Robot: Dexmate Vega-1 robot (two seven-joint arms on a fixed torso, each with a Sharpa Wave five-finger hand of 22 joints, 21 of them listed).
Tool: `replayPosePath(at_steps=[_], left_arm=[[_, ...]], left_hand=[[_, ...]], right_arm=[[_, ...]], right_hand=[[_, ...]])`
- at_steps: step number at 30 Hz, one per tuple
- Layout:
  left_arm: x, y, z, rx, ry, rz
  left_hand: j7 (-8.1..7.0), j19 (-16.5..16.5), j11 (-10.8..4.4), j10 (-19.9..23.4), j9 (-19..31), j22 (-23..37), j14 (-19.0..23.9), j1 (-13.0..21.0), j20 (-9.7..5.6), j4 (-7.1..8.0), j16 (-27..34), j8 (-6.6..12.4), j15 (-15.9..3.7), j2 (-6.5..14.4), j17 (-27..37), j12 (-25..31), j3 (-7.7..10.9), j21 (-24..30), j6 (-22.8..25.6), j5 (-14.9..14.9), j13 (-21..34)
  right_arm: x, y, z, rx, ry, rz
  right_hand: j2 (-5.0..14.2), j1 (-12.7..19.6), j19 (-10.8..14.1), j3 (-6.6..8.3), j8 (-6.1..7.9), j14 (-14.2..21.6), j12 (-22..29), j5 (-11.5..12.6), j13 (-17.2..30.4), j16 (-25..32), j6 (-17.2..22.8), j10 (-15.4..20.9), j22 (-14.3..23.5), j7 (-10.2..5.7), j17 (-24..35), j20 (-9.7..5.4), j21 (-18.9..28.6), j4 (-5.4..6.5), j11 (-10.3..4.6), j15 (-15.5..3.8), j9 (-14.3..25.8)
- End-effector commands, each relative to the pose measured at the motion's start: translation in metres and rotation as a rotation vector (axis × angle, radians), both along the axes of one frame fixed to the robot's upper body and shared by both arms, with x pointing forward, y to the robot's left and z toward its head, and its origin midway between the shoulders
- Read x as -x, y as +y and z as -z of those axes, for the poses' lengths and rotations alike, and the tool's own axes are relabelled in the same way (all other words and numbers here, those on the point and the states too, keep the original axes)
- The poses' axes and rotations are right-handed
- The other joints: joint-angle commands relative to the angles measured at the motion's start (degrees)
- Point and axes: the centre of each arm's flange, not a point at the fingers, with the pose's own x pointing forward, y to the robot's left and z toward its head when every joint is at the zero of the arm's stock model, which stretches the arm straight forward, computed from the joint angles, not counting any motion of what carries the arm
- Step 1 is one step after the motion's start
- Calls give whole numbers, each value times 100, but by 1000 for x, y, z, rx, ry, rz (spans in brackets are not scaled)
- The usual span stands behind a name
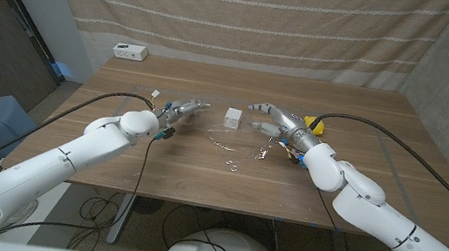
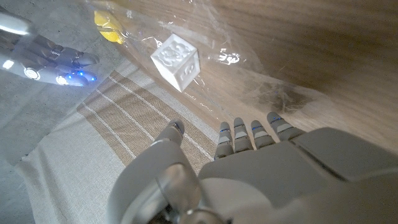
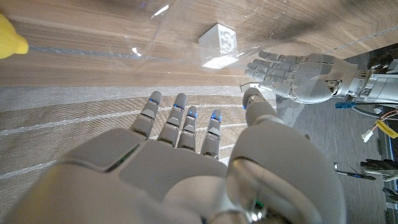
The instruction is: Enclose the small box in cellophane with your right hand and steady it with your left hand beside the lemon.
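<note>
Fingers: both hands spread, grasping nothing; left hand [image 1: 185, 108], right hand [image 1: 272, 115]
Box: small box [image 1: 232, 117] between them on cellophane [image 1: 235, 145]
Right wrist view: lemon [image 3: 10, 38] left of box

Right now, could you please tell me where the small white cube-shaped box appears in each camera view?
Head view: small white cube-shaped box at table centre, between both hands.
Left wrist view: upper middle, on clear cellophane.
Right wrist view: upper middle.
Shared landmark: yellow lemon.
</note>
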Motion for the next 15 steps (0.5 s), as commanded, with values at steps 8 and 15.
replayPosePath(at_steps=[8, 15], left_arm=[[-11, -5, -9, 6, -7, 14], [-15, -7, -9, 17, -4, 28]], left_hand=[[-94, -8, 30, 55, 6, -6, -1, -64, 51, 44, 41, 50, -5, -38, 5, 45, 0, -1, 51, 41, -1], [-116, 1, 34, 57, 7, -6, -4, -108, 62, 71, 43, 57, -6, -53, 8, 49, -18, 1, 79, 43, -1]], right_arm=[[-8, -38, 5, 221, 153, 97], [-5, -40, 16, 479, 150, 308]], right_hand=[[-291, 947, -440, 1070, -42, -551, -347, 624, 32, -441, -741, -797, -17, -648, -104, 106, -299, 17, -202, 154, 20], [-533, 1159, -910, 1620, -74, -1251, -469, 1084, 79, -802, -1983, -1971, 8, -686, -43, 99, -365, 67, -269, 213, 40]])
